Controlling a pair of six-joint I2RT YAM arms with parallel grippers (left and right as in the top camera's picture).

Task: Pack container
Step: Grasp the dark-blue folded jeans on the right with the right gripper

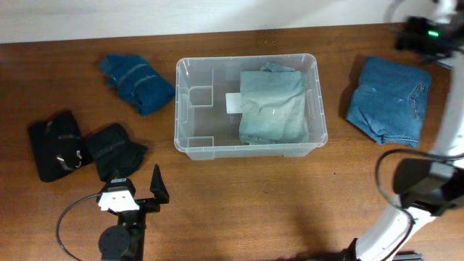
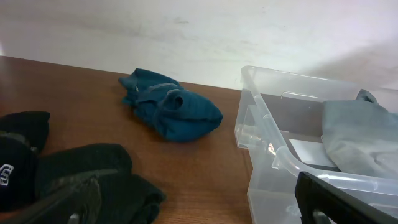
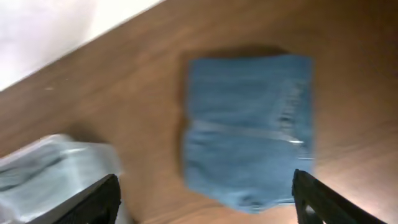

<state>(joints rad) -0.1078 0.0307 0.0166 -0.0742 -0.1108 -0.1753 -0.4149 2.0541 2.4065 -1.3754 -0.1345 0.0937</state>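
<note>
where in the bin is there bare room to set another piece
The container is bare on its left, between the left wall and the pale folded garment; only the white label shows there. Right half is crowded.

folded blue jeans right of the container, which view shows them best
The overhead view: the folded blue jeans lie whole and sharp there. The right wrist view has them larger but blurred; the left wrist view misses them.

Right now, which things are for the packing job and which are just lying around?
For the job: container, pale cloth inside it, folded jeans, teal cloth, black clothes, probably.
Just lying about: wooden table.
</note>
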